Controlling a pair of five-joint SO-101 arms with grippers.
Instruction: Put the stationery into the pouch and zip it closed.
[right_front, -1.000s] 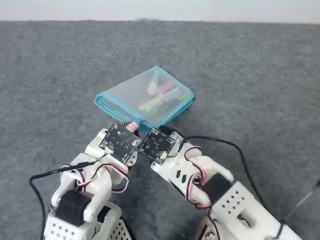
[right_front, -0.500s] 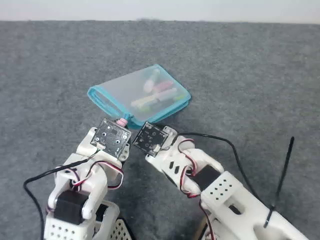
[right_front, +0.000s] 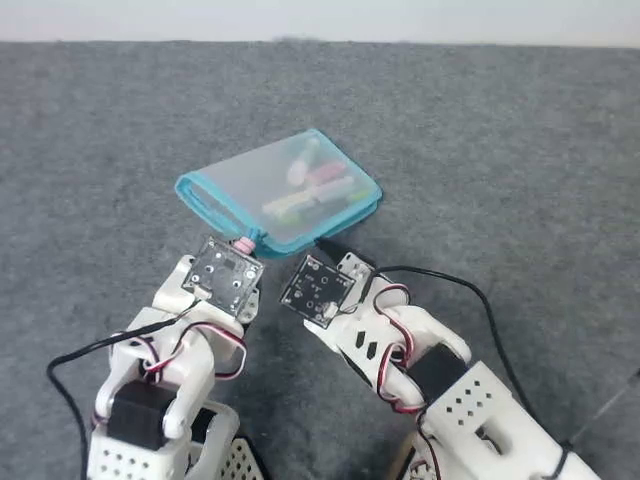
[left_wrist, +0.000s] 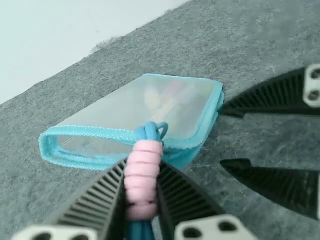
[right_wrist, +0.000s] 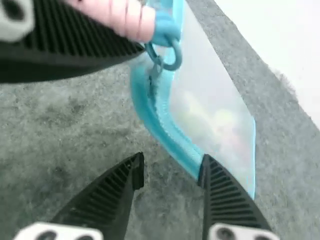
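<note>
The pouch (right_front: 280, 190) lies in the middle of the grey mat (right_front: 500, 150), with the stationery (right_front: 315, 190) already inside and showing through its clear side. The left claw (left_wrist: 142, 170) is clamped on the pink pull (left_wrist: 144, 160) at the pouch's near corner. The right claw (right_wrist: 171, 162) stands open just right of it. One of its jaws is at the pouch's near right edge, the other is in the air above the mat, and it grips nothing.

Over the last second the left arm drew the pull to the left and the whole pouch slid left with it. The pouch's left end now sits further left on the mat than it did. In the last half second the left arm has kept its place. The right arm has shifted right and a little nearer, away from the left claw, so that its dark jaw tip now shows beside the pouch's edge.

That the pouch slid suggests some of the pull went into dragging it rather than running the zip. How far the zip is shut cannot be told from here. The right claw looks placed to take hold of the teal edge (right_wrist: 165, 130). My guess is that the zip will only run freely against the left claw's tug once that edge is pinned
</note>
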